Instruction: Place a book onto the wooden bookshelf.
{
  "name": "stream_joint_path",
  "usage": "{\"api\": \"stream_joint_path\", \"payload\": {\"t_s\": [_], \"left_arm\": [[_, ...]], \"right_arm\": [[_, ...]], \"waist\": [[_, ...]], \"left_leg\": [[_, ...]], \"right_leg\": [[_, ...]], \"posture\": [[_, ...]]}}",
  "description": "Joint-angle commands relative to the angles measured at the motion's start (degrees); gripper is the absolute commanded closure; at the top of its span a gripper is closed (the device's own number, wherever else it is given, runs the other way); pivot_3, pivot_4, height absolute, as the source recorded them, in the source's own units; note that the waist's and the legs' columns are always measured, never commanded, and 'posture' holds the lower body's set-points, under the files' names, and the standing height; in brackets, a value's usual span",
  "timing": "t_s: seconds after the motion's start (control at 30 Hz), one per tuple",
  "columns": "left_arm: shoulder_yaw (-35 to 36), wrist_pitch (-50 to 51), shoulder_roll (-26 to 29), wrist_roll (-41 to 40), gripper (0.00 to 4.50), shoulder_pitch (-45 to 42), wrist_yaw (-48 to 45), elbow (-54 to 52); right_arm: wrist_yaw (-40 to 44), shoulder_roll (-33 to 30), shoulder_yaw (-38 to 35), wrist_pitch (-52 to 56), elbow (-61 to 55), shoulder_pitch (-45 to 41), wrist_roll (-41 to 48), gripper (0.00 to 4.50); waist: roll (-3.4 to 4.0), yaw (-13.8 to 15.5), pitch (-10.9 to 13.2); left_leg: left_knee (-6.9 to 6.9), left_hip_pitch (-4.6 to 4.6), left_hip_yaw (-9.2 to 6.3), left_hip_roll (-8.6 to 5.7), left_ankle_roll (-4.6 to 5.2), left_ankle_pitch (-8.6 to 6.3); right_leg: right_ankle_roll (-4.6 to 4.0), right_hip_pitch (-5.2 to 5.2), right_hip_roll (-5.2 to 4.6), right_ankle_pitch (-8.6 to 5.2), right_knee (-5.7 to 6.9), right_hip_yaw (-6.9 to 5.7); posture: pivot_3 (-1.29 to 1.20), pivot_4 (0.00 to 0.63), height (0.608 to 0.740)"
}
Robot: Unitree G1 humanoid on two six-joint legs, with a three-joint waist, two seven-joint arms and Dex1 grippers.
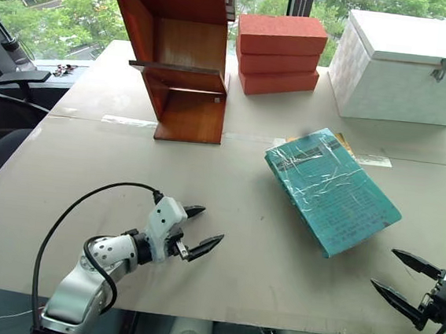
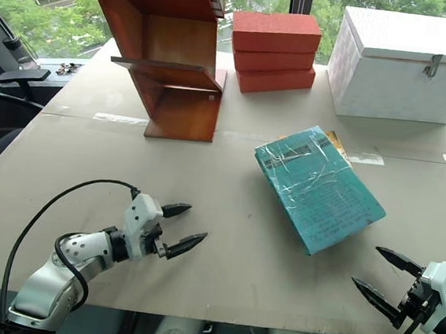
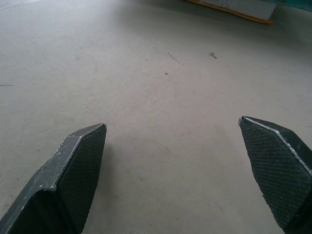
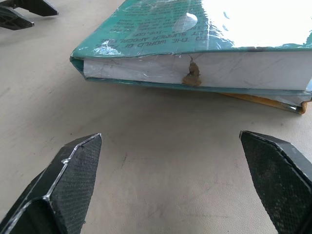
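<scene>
So we've got a big matte beige table (image 1: 127, 174) with taped seams across it. At about 11 o'clock on it stands the wooden bookshelf (image 1: 187, 61), reddish-brown with a smooth, slightly glossy finish, slanted side panels, an open front and one thin shelf board across the middle; the compartments we can see have nothing in them. Over at 1 to 2 o'clock sits a white box (image 1: 406, 70) with a pebbly surface, lid down and a small metal latch on the front, so we can't tell what's inside. Between those two is a stack of three orange-red blocks (image 1: 279, 56), flat-sided and matte. The book (image 1: 331, 189) lies flat right of center, around 3 o'clock, well apart from the shelf: teal cover under shiny crinkled plastic wrap, long axis running diagonally from 11 o'clock down to 5 o'clock, white page edge facing the near right. It rests partly on a yellow-brown book (image 4: 273, 101) peeking out underneath. Our left gripper (image 1: 199, 229) is at 7 o'clock above bare table, black textured fingers spread wide, holding nothing. The right gripper (image 2: 380, 278) is at 5 o'clock, just short of the book's near edge, also spread wide and empty.
</scene>
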Motion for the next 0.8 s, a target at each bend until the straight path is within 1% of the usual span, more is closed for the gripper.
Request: {"api": "stream_joint_path", "payload": {"t_s": [0.03, 0.23, 0.5, 0.57, 0.8], "left_arm": [[0.8, -2.5, -0.7, -0.7, 0.0, 1.0, -0.3, -1.0], [1.7, -5.9, 0.2, -1.4, 0.0, 3.1, -3.7, 0.8], [0.7, -3.8, 0.4, -1.9, 0.0, -0.7, -4.7, 1.0], [0.5, -4.7, 0.8, -1.3, 0.0, -1.0, -5.7, 2.0], [1.2, -5.1, 2.0, -2.5, 0.0, -5.3, -9.0, 5.0]], "right_arm": [[1.2, -0.1, -1.3, -2.9, 1.3, 0.4, -0.2, 0.04], [2.2, 1.4, -1.0, -7.6, 5.2, 1.0, -1.2, 0.04], [1.5, 3.3, -0.8, -10.0, 6.1, 1.7, -1.2, 0.04], [1.5, 3.6, -0.7, -10.7, 6.8, 1.9, -1.6, 0.04], [0.0, 2.8, -2.3, -10.8, 6.8, 2.5, -1.5, 0.04]], "waist": [[0.0, 0.0, 0.0], [0.02, 0.0, 0.0], [0.05, 0.0, 0.0], [0.06, -0.1, 0.0], [0.07, 0.1, 0.0]], "left_leg": [[0.0, 0.0, 0.0, 0.0, 0.0, 0.0], [-0.04, -0.02, 0.02, 0.0, 0.0, 0.0], [0.0, 0.0, 0.02, 0.0, 0.0, 0.0], [-0.02, -0.01, 0.03, 0.01, 0.0, 0.0], [-0.07, -0.01, 0.05, 0.01, 0.0, 0.0]], "right_leg": [[0.0, 0.0, 0.0, 0.0, 0.0, 0.0], [-0.01, -0.02, -0.01, 0.0, -0.02, 0.0], [0.0, -0.01, -0.02, 0.0, 0.0, 0.0], [-0.01, -0.02, -0.01, 0.0, -0.01, 0.0], [-0.02, -0.04, 0.0, -0.01, -0.01, 0.0]], "posture": [[0.0, 0.15, 0.74], [0.0, 0.15, 0.74], [0.0, 0.15, 0.74], [0.0, 0.15, 0.74], [0.0, 0.15, 0.74]]}}
